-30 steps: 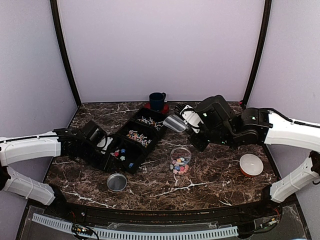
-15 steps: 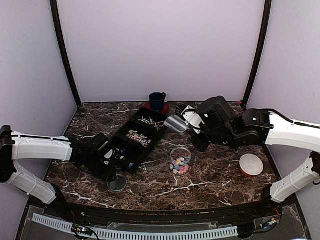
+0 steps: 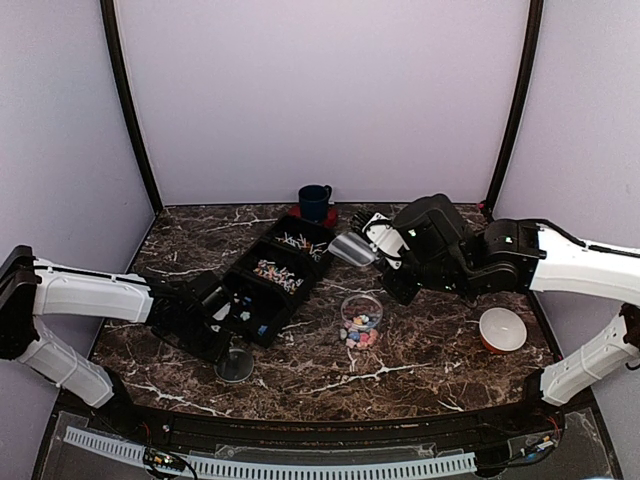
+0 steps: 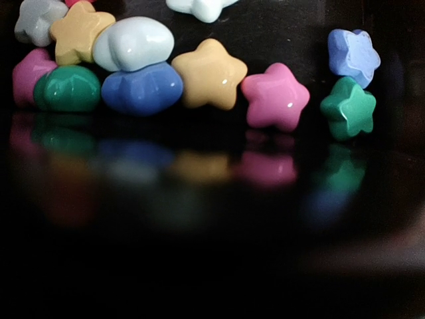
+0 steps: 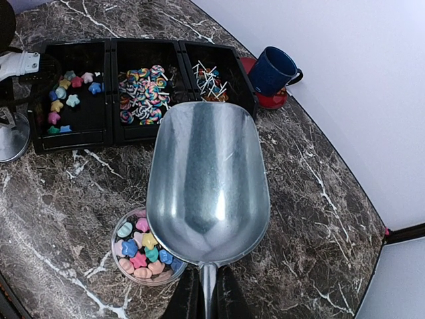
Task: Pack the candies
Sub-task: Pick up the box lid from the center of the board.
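Several star candies (image 4: 206, 73) lie in the tray (image 5: 73, 138), right gripper (image 5: 207, 292) holding scoop (image 5: 207, 179).

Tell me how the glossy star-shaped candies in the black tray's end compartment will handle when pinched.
The glossy star-shaped candies look hard and smooth, with bright highlights, so they would probably slip from a pinch. Their rounded points suggest they may skitter when nudged.
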